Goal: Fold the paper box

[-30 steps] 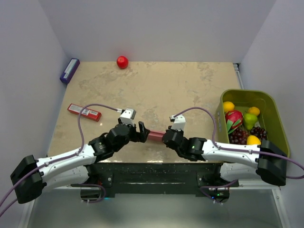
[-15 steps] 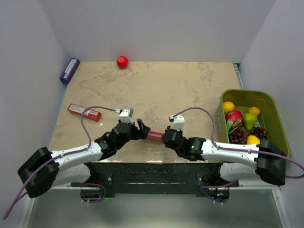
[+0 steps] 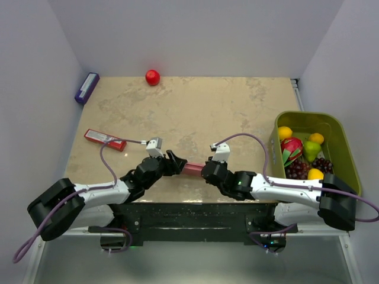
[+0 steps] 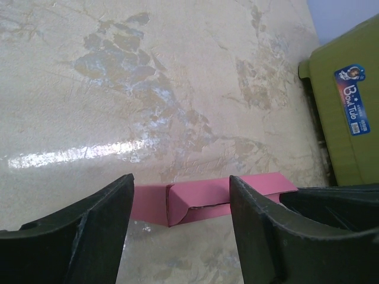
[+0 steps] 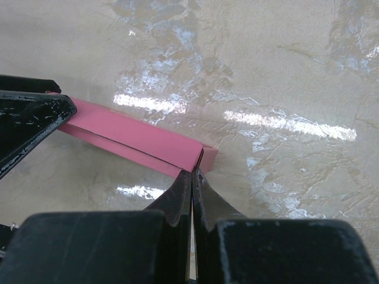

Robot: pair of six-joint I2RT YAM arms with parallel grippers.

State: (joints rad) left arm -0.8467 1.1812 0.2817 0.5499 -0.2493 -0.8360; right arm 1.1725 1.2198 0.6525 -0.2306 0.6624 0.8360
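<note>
Paper box [image 4: 201, 198] pinched in right jaws, between open left jaws; green bin [image 4: 334, 154] nearby.

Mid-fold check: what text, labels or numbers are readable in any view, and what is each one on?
"BonTu...": sideways white lettering on the blue sticker on the green bin; the last letters are uncertain and the small print is unreadable.
On the red packet: print too small to read.
On the purple box: too small to read.
On the paper box: no print visible.
</note>
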